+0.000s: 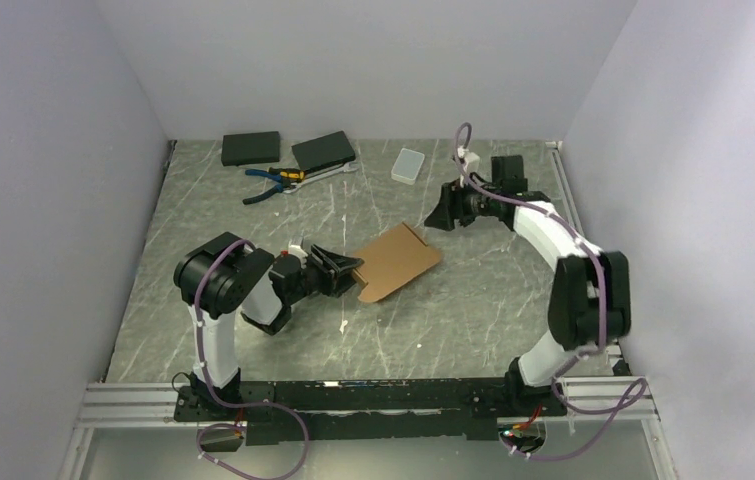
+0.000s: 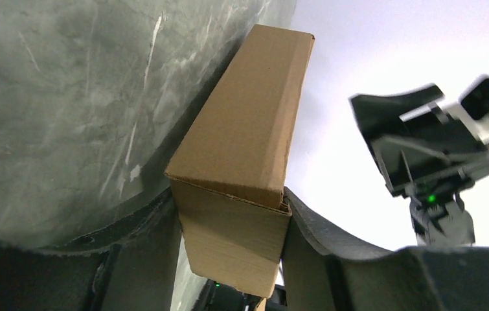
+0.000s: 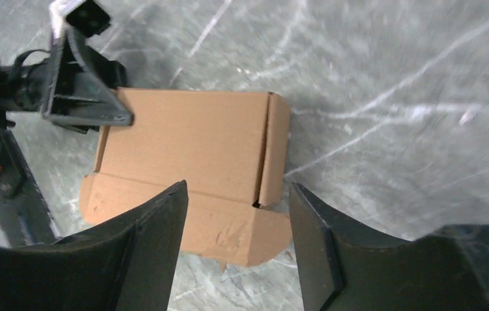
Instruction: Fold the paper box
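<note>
The paper box (image 1: 396, 260) is a folded brown cardboard mailer lying in the middle of the table, its lid closed and a rounded flap sticking out along one side (image 3: 190, 142). My left gripper (image 1: 338, 272) is shut on the box's left end. In the left wrist view a finger presses against each side of the box (image 2: 241, 129). My right gripper (image 1: 448, 210) hangs apart from the box, beyond its far right corner. Its jaws (image 3: 236, 191) stand open with nothing between them. The right gripper (image 2: 423, 149) also shows from the left wrist.
Two flat black boxes (image 1: 251, 148) (image 1: 323, 150) lie at the back of the table. Pliers with blue and yellow handles (image 1: 273, 183) lie just in front of them. A small translucent white case (image 1: 408, 165) sits at the back, right of centre. Walls close in both sides.
</note>
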Action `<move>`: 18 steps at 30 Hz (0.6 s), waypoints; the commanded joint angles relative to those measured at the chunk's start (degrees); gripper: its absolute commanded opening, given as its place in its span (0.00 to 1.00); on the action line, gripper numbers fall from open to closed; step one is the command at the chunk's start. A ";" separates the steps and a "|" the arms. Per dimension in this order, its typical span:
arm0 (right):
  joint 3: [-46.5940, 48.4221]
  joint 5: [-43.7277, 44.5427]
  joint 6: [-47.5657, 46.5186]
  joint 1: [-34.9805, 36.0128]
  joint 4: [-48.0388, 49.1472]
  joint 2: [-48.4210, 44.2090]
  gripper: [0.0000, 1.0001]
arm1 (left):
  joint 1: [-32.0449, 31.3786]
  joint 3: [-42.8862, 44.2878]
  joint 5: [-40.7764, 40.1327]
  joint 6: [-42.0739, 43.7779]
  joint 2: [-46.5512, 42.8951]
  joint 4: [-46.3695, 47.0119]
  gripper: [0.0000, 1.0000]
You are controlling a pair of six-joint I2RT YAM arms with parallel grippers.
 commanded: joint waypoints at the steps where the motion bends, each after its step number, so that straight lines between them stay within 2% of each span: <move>1: -3.90 -3.66 -17.51 2.39 0.78 -12.66 0.69 | -0.02 0.12 0.60 -4.86 0.61 6.87 0.41; 4: -13.94 -6.87 -37.09 7.72 4.11 -22.64 0.99 | 0.06 0.52 1.43 -7.43 0.40 7.33 0.41; 6: -22.94 -7.25 -48.27 11.42 8.19 -29.05 1.00 | 0.14 0.37 1.77 -8.47 -0.31 6.87 0.41; 9: -26.54 -8.60 -66.65 14.35 3.96 -31.95 1.00 | 0.33 0.30 2.40 -9.54 -2.21 4.34 0.41; 13: -30.04 2.47 -74.85 19.13 7.92 -32.19 1.00 | 0.60 1.15 4.30 -11.08 -5.00 -0.91 0.41; 18: -33.94 12.10 -75.59 23.46 19.44 -32.37 1.00 | 0.93 3.48 8.27 -11.69 -9.37 -10.69 0.41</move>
